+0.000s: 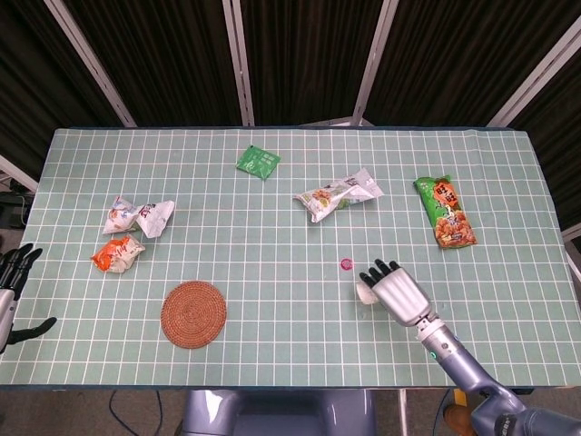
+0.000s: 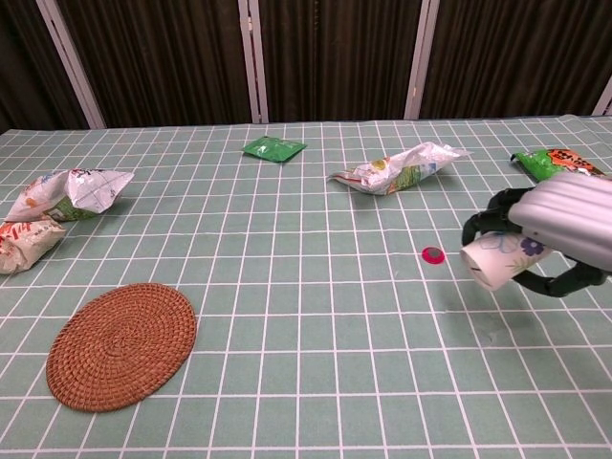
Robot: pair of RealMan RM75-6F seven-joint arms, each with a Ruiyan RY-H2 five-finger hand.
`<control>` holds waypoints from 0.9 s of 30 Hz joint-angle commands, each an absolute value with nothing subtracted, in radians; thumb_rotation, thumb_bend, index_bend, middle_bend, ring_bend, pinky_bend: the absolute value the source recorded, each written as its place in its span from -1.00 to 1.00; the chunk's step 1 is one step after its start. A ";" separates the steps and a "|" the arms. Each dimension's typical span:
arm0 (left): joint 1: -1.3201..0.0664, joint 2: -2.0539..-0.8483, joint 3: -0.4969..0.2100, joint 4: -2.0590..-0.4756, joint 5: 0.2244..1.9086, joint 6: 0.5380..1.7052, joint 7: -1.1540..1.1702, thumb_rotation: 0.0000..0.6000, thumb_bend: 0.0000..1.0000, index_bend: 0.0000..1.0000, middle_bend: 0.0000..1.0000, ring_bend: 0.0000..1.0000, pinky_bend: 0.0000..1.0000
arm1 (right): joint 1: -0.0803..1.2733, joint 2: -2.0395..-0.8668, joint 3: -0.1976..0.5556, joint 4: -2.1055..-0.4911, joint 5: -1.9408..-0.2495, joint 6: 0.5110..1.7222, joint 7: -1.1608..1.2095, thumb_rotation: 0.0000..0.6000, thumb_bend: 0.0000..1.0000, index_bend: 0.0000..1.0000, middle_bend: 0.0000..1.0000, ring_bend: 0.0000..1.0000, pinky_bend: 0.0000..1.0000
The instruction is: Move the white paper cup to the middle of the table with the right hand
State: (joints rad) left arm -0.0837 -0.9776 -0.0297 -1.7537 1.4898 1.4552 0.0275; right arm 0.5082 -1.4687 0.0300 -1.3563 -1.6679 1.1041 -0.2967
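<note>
Right hand (image 2: 559, 229) wrapped around the cup (image 2: 495, 258), fingers (image 2: 488, 212) curled over its side. Cup tipped sideways, open mouth turned toward the mat (image 2: 121, 345), lifted off the table (image 1: 272, 236). Just right of the red cap (image 2: 433, 253), and a bit nearer the front edge than the cap. From the head view, only a bit of the cup (image 1: 367, 291) peeking out under the right hand (image 1: 396, 291). Wide bare patch of table between the cap (image 1: 346, 264) and the mat (image 1: 193, 312). White snack bag (image 1: 338, 194) past the cap, toward the far edge. Long green bag (image 1: 445, 212) far right of the cap, near the right edge. Small green packet (image 1: 258, 162) farther back. Two crumpled bags (image 1: 132, 229) behind the mat, by the left edge. Left hand (image 1: 13, 272) above the table's left edge, fingers apart, holding nothing.
</note>
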 commanded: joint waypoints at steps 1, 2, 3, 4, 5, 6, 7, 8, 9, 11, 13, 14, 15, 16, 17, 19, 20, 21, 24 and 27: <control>-0.084 -0.976 -0.030 -1.753 1.487 1.453 0.025 1.00 -1.00 -1.00 -1.00 -1.00 -1.00 | 0.586 -1.447 0.041 -1.438 -1.625 0.989 -0.149 1.00 -0.10 -0.41 -0.24 -0.54 -0.08; -0.084 -0.976 -0.030 -1.752 1.487 1.453 0.024 1.00 -1.00 -1.00 -1.00 -1.00 -1.00 | 0.589 -1.451 0.042 -1.439 -1.622 0.983 -0.144 1.00 -0.10 -0.41 -0.24 -0.54 -0.08; -0.085 -0.975 -0.030 -1.751 1.486 1.452 0.024 1.00 -1.00 -1.00 -1.00 -1.00 -1.00 | 0.595 -1.458 0.043 -1.439 -1.616 0.973 -0.136 1.00 -0.10 -0.41 -0.24 -0.54 -0.08; -0.085 -0.975 -0.031 -1.750 1.483 1.450 0.022 1.00 -1.00 -1.00 -1.00 -1.00 -1.00 | 0.603 -1.470 0.045 -1.439 -1.606 0.957 -0.129 1.00 -0.10 -0.41 -0.24 -0.54 -0.08; -0.086 -0.975 -0.031 -1.749 1.481 1.449 0.020 1.00 -1.00 -1.00 -1.00 -1.00 -1.00 | 0.608 -1.478 0.046 -1.438 -1.598 0.946 -0.128 1.00 -0.10 -0.41 -0.24 -0.55 -0.08; -0.086 -0.974 -0.032 -1.748 1.479 1.447 0.019 1.00 -1.00 -1.00 -1.00 -1.00 -1.00 | 0.614 -1.486 0.045 -1.437 -1.593 0.936 -0.131 1.00 -0.10 -0.41 -0.24 -0.55 -0.08; -0.087 -0.973 -0.032 -1.747 1.478 1.446 0.017 1.00 -1.00 -1.00 -1.00 -1.00 -1.00 | 0.618 -1.491 0.044 -1.436 -1.591 0.929 -0.136 1.00 -0.10 -0.41 -0.24 -0.55 -0.08; -0.087 -0.972 -0.033 -1.748 1.476 1.445 0.015 1.00 -1.00 -1.00 -1.00 -1.00 -1.00 | 0.622 -1.499 0.043 -1.433 -1.587 0.922 -0.144 1.00 -0.10 -0.41 -0.24 -0.55 -0.08; -0.087 -0.972 -0.033 -1.748 1.476 1.445 0.013 1.00 -1.00 -1.00 -1.00 -1.00 -1.00 | 0.626 -1.504 0.042 -1.431 -1.586 0.917 -0.151 1.00 -0.10 -0.41 -0.24 -0.55 -0.08; -0.087 -0.970 -0.034 -1.748 1.476 1.447 0.010 1.00 -1.00 -1.00 -1.00 -1.00 -1.00 | 0.631 -1.515 0.039 -1.426 -1.584 0.908 -0.160 1.00 -0.11 -0.41 -0.24 -0.55 -0.08; -0.086 -0.968 -0.034 -1.749 1.476 1.448 0.005 1.00 -1.00 -1.00 -1.00 -1.00 -1.00 | 0.636 -1.526 0.038 -1.418 -1.577 0.898 -0.171 1.00 -0.18 -0.41 -0.24 -0.57 -0.10; -0.086 -0.967 -0.034 -1.748 1.477 1.449 0.002 1.00 -1.00 -1.00 -1.00 -1.00 -1.00 | 0.639 -1.533 0.035 -1.414 -1.570 0.890 -0.178 1.00 -0.31 -0.45 -0.31 -0.64 -0.19; -0.086 -0.966 -0.034 -1.748 1.477 1.449 0.001 1.00 -1.00 -1.00 -1.00 -1.00 -1.00 | 0.640 -1.535 0.034 -1.413 -1.567 0.886 -0.180 1.00 -0.43 -0.50 -0.39 -0.72 -0.31; -0.086 -0.965 -0.034 -1.748 1.477 1.449 0.000 1.00 -1.00 -1.00 -1.00 -1.00 -1.00 | 0.642 -1.536 0.032 -1.412 -1.563 0.880 -0.183 1.00 -0.63 -0.62 -0.58 -0.86 -0.56; -0.086 -0.964 -0.034 -1.748 1.477 1.449 -0.001 1.00 -1.00 -1.00 -1.00 -1.00 -1.00 | 0.646 -1.533 0.027 -1.411 -1.557 0.868 -0.189 1.00 -0.79 -0.77 -0.79 -0.96 -0.80; -0.086 -0.963 -0.033 -1.748 1.476 1.447 -0.001 1.00 -1.00 -1.00 -1.00 -1.00 -1.00 | 0.653 -1.519 0.022 -1.420 -1.537 0.838 -0.213 1.00 -0.91 -0.93 -0.98 -1.00 -1.00; -0.087 -0.962 -0.033 -1.749 1.475 1.446 -0.001 1.00 -1.00 -1.00 -1.00 -1.00 -1.00 | 0.654 -1.509 0.024 -1.431 -1.527 0.834 -0.237 1.00 -0.93 -0.98 -1.00 -1.00 -1.00; -0.087 -0.961 -0.033 -1.750 1.475 1.446 -0.002 1.00 -1.00 -1.00 -1.00 -1.00 -1.00 | 0.653 -1.499 0.027 -1.446 -1.520 0.839 -0.266 1.00 -0.94 -0.99 -1.00 -1.00 -1.00; -0.087 -0.959 -0.033 -1.751 1.477 1.448 -0.007 1.00 -1.00 -1.00 -1.00 -1.00 -1.00 | 0.646 -1.463 0.025 -1.497 -1.542 0.883 -0.357 1.00 -0.99 -1.00 -1.00 -1.00 -1.00; -0.086 -0.957 -0.034 -1.750 1.479 1.450 -0.012 1.00 -1.00 -1.00 -1.00 -1.00 -1.00 | 0.637 -1.417 0.008 -1.566 -1.582 0.922 -0.411 1.00 -1.00 -1.00 -1.00 -1.00 -1.00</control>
State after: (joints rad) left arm -0.0861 -0.9577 -0.0335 -1.7500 1.4785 1.4500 -0.0115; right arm 0.6451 -1.4606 0.0207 -1.5074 -1.5517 0.8832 -0.3564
